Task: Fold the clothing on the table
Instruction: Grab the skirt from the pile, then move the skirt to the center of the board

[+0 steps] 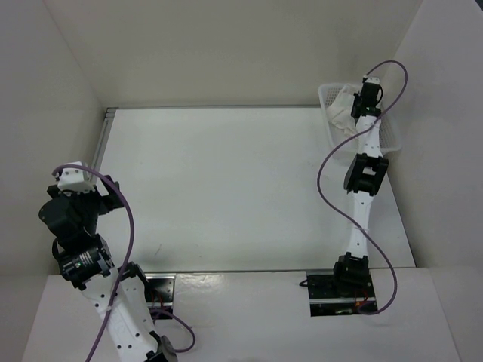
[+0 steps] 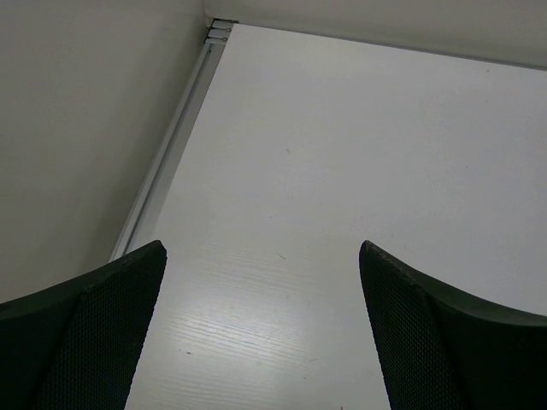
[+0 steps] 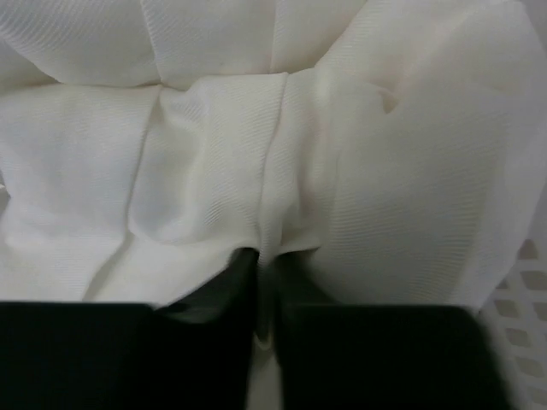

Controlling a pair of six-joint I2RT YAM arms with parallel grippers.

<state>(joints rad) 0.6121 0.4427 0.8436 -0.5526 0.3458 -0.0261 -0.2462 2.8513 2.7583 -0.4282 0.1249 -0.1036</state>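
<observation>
The clothing (image 1: 339, 111) is a bunched white fabric lying inside the white basket (image 1: 390, 140) at the table's (image 1: 226, 181) far right corner. In the right wrist view the clothing (image 3: 214, 128) fills the frame with soft folds. My right gripper (image 3: 267, 260) reaches down into the basket, its dark jaws pressed close together with a narrow ridge of the fabric pinched between them. My left gripper (image 2: 262, 248) hangs open over bare tabletop (image 2: 342, 154) near the left edge, nothing between its fingers. From above, the left gripper (image 1: 113, 192) sits far from the clothing.
The basket's perforated wall (image 3: 526, 299) shows at the right of the right wrist view. White walls enclose the table on three sides. A metal rim (image 2: 171, 162) runs along the table's left edge. Purple cables loop off both arms.
</observation>
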